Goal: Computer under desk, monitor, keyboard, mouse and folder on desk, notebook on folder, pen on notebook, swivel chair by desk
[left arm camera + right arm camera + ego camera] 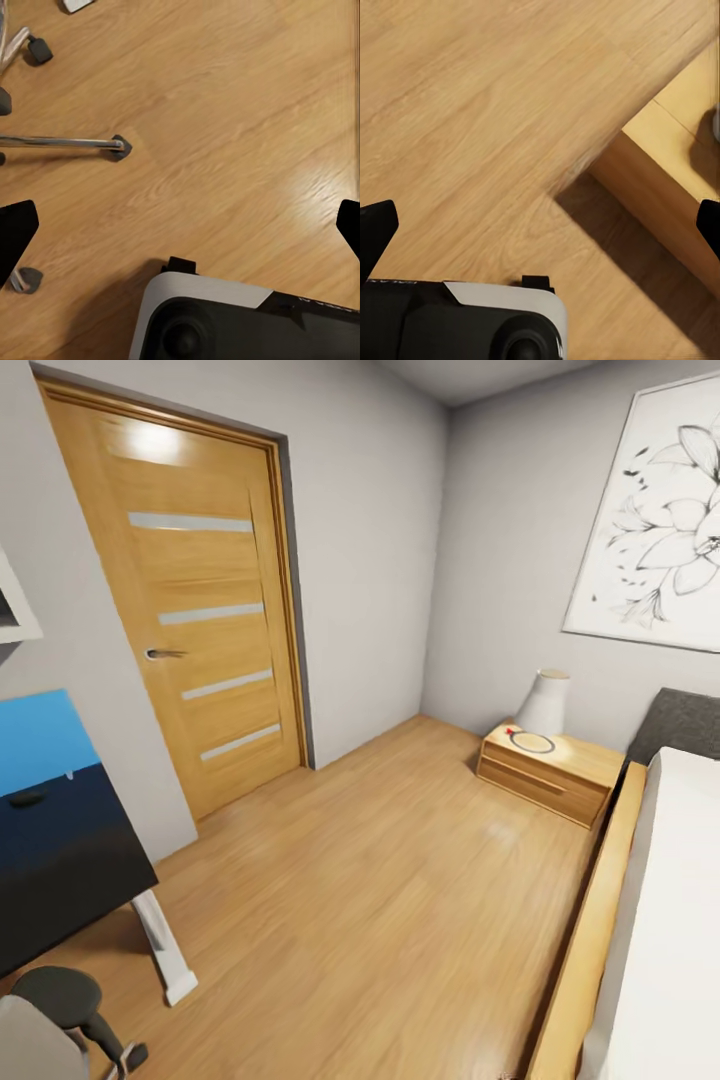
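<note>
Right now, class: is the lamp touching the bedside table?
Touching. In the head view the white lamp stands with its base directly on the bedside table top, no gap visible.

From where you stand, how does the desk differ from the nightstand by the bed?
The desk has a black top with a blue back panel; the nightstand is light wood. The desk stands on a pale leg; the nightstand sits low on the floor. The desk carries a small dark item; the nightstand holds a white lamp. Both stand against walls.

Glossy wood floor (380, 900), black desk (60, 860) top
</note>
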